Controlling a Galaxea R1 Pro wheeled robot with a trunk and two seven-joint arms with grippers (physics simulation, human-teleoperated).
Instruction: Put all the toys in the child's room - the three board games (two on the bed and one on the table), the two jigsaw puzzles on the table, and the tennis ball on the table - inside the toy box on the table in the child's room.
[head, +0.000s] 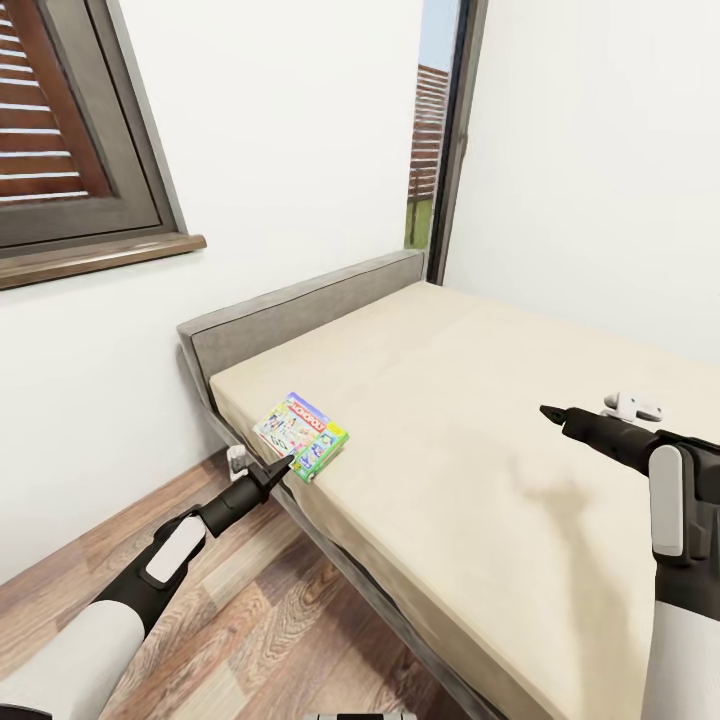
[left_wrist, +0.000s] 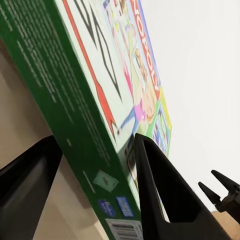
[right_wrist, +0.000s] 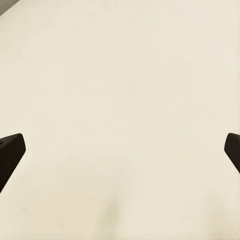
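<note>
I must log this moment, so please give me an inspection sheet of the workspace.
Surface: beige bed, mattress bare apart from one box.
Job's things: MONOPOLY board game at the mattress edge near the headboard.
Clutter: nothing seen.
Grippers: left pincer straddles the game's green edge, one finger on its printed face, grip not confirmed; right pincer open over bare mattress.
Cables: nothing seen.
Surroundings: white walls, shuttered window, wood floor.

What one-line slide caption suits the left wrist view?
Left gripper, black fingers straddling the green edge of the printed MONOPOLY board game box on the beige bed.
</note>
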